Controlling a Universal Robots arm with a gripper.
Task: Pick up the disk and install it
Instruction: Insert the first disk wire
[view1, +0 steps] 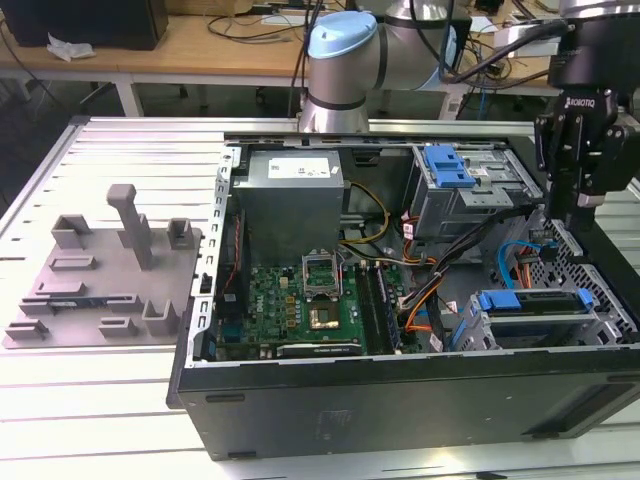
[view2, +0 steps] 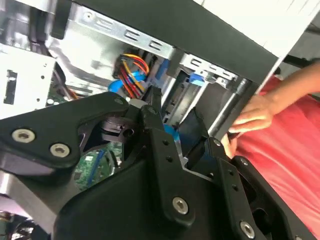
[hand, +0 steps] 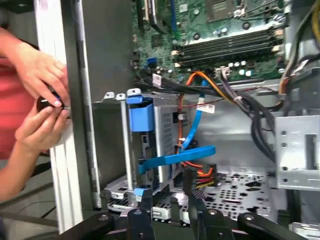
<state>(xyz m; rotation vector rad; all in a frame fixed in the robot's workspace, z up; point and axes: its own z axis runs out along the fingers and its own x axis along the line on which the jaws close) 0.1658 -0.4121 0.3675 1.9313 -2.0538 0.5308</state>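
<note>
Now | gripper: fingers apart, holding nothing | disk: sits in the metal cage, right below the gripper, long side lying left to right in the exterior view

My exterior view shows a ribbed, pale metal surface. Behind it I see a light wooden desk on white legs, strewn with cables. A black box and a crumpled white scrap sit toward the exterior view's left. The floor beneath is dark.
</note>
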